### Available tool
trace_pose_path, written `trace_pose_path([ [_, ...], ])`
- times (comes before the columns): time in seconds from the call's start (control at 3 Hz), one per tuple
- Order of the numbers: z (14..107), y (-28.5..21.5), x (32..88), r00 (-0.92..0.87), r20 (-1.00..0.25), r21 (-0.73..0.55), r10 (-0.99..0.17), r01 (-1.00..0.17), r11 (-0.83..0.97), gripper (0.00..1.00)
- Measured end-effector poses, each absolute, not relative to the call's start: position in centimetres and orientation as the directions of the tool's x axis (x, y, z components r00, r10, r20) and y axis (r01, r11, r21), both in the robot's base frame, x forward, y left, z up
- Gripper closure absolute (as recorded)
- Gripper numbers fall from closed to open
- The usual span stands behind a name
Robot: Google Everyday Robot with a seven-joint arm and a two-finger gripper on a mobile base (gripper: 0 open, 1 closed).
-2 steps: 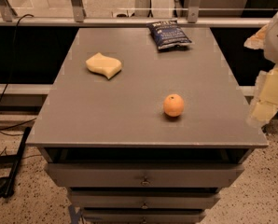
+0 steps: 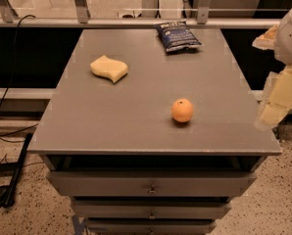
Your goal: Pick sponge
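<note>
The sponge (image 2: 109,68), a pale yellow foam block with wavy edges, lies flat on the grey cabinet top (image 2: 136,121), towards its back left. My gripper (image 2: 276,67) hangs at the right edge of the view, beyond the top's right side and far from the sponge. Its pale yellow blocky fingers (image 2: 280,96) stand apart, open and empty.
A round orange fruit (image 2: 182,110) sits on the top towards the front right, between the sponge and the gripper. A dark blue snack bag (image 2: 177,36) lies at the back edge. Drawers (image 2: 151,185) are below the top. A railing runs behind.
</note>
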State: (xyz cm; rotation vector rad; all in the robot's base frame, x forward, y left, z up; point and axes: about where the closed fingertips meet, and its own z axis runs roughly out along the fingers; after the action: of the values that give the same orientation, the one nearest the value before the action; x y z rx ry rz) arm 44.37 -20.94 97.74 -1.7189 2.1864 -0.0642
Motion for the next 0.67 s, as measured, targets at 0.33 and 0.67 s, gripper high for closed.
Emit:
trace_pose_path([
  [0.33,96.5,-16.1,47.1,-0.118,-0.351,-0.241,-0.929,-0.947,0.211,0.0],
  [0.67,95.2,-9.7,50.3,-0.044,-0.452,-0.227,-0.891,-0.96,0.162,0.0],
])
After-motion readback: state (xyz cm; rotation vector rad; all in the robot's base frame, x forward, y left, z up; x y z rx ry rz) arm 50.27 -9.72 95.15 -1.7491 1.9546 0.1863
